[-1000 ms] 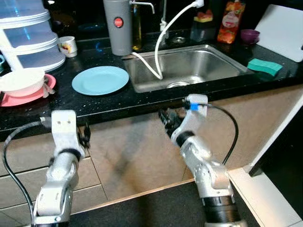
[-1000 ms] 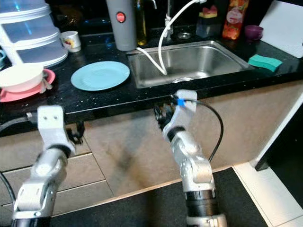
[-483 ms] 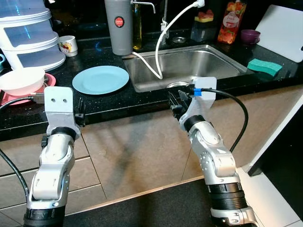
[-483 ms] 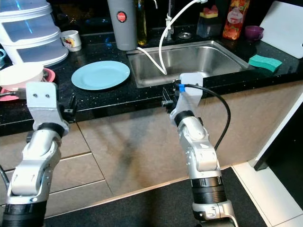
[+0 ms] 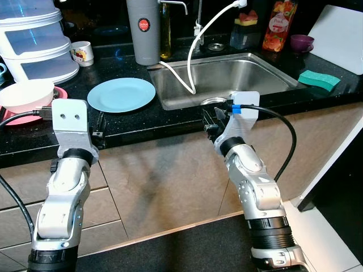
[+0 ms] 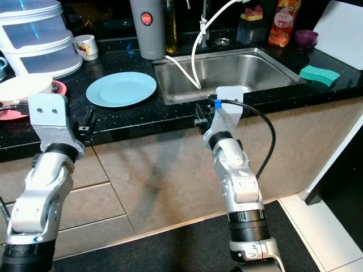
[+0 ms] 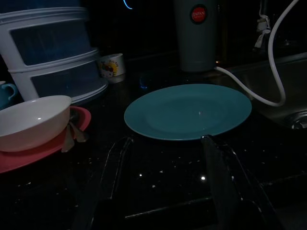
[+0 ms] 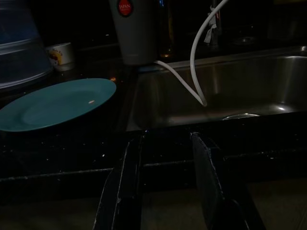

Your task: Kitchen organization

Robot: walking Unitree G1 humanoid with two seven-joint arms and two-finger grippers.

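Both arms raised at the counter edge, nothing held.

Left gripper: fingers spread apart, empty, hovering over the front edge of the black counter. Blue plate lies flat just beyond the fingertips, centred between them, not touching. Past the plate, a grey canister with a red label stands upright. Off to the left finger's outer side: white bowl sitting on a pink plate, both apart from the gripper. Further back, a small printed cup next to a stacked clear container.

Right gripper: fingers apart, empty, at the counter's front edge just ahead of the sink. Sink basin is straight beyond the fingertips; a white hose drops into it. Blue plate sits beyond and outside the left finger of this gripper, well apart from it.

Head view: green sponge on the counter right of the sink, far from both grippers. Purple bowl, red bottle and a white board at the back right.
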